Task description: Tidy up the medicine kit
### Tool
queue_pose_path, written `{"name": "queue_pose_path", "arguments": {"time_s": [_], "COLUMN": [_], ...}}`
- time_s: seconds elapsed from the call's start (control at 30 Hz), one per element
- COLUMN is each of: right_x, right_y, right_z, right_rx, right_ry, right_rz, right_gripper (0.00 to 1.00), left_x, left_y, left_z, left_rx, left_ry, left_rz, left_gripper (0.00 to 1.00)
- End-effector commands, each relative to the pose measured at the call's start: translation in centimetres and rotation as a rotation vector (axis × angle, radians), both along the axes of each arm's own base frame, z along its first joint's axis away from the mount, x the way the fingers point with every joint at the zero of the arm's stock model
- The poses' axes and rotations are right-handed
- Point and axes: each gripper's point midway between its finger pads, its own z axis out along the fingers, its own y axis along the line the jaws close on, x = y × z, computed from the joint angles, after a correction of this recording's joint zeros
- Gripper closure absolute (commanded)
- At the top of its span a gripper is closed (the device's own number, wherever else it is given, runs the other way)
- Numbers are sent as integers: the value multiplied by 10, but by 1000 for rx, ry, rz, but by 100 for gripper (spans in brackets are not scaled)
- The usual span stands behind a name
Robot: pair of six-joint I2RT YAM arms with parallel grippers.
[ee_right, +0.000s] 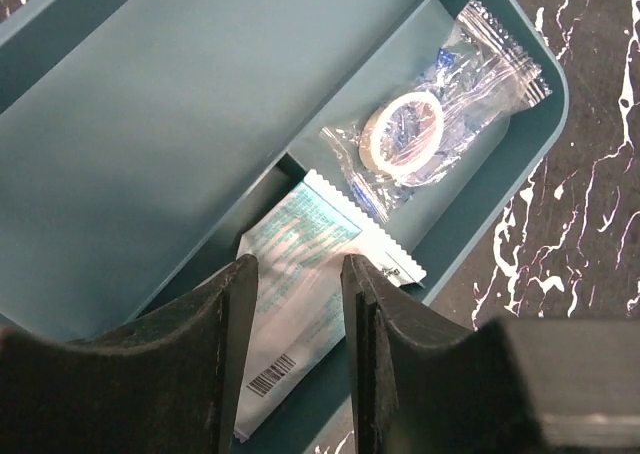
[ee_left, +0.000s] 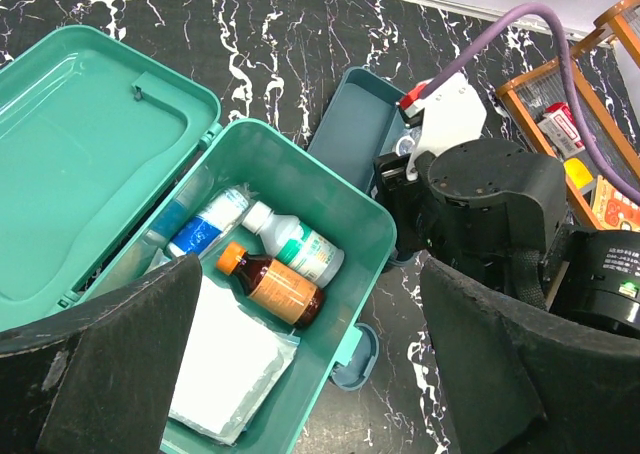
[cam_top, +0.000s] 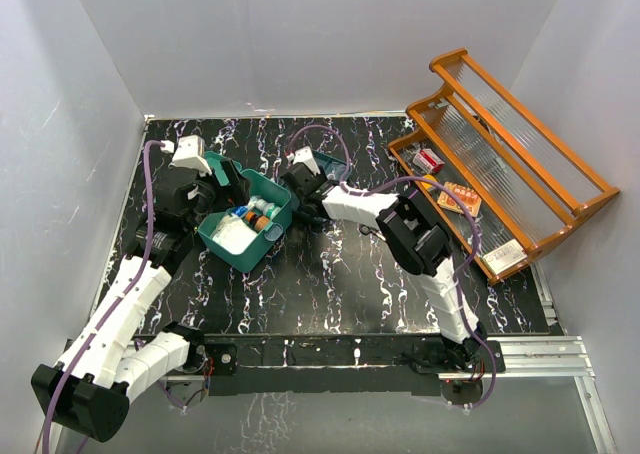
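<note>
The medicine kit (ee_left: 300, 169) is a green plastic box with round corners, smooth and shiny. It sits on the left part of the black worktop (cam_top: 330, 284), which has white streaks. Its lid (ee_left: 90, 164) is swung open. Inside are a brown bottle (ee_left: 280, 289) with an orange cap, a white bottle (ee_left: 300, 246) and a soft white pad (ee_left: 230, 364).

The left end effector (ee_left: 310, 304) hangs right over the kit, fingers wide apart, holding nothing. The right end effector (ee_right: 298, 274) is just beside the kit, over a flat dark tray (ee_right: 150, 124). Its fingers stand a little apart above a paper packet (ee_right: 300, 234).
</note>
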Motion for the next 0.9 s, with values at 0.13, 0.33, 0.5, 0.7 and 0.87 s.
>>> {"name": "queue_pose_path", "arguments": {"time_s": [0.13,0.33,0.5,0.7,0.87], "right_x": [-7,-13,-22,-4,8], "right_y": [-3,22,40,25,13], "right_z": [18,13,21,54,76], "right_rx": [161,405,517,481,456], "right_ry": [34,207,325,231,141], "right_rz": [-25,12,6,-74,-121], "right_gripper": [62,65,69,72,72], "left_x": [-2,-3,-3,-4,-3], "left_y": [4,4,5,5,5], "left_z": [5,6,7,7,10], "left_rx": [-3,-1,-1,0,-3], "left_ry": [-22,-23,-26,-25,-32], "left_rz": [14,15,15,17,15], "left_gripper": [11,10,10,10,10]}}
